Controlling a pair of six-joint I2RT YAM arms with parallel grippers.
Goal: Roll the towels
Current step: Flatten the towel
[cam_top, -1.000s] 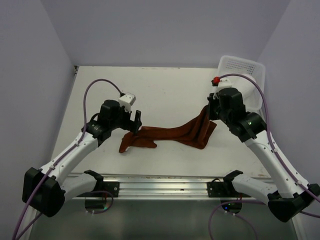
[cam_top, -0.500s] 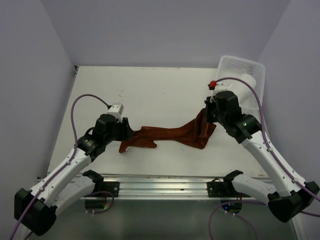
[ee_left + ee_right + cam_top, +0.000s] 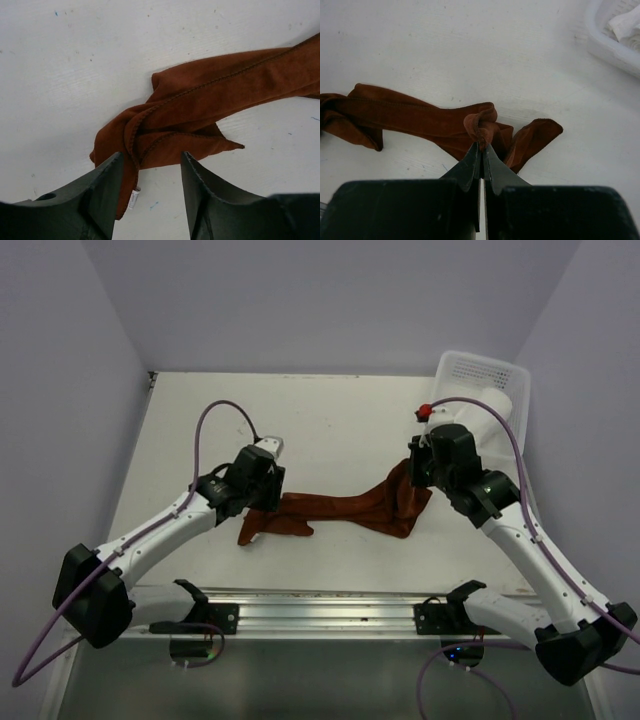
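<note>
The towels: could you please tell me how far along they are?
Done: nothing rolled; the rust-brown towel lies twisted, stretched out. In hand: right claw pinches one end, left claw open over the other. Left: rolling it, then the white towel in the basket.

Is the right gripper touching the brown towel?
Touching. The right wrist view shows the right gripper with jaws pinched shut on a bunched fold of the brown towel.

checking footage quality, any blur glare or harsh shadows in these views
Top external: soft even light, no glare, rust-brown towel sharp. Left wrist: towel crisp, left gripper dark and slightly soft. Right wrist: right gripper near-black, basket washed out.
</note>
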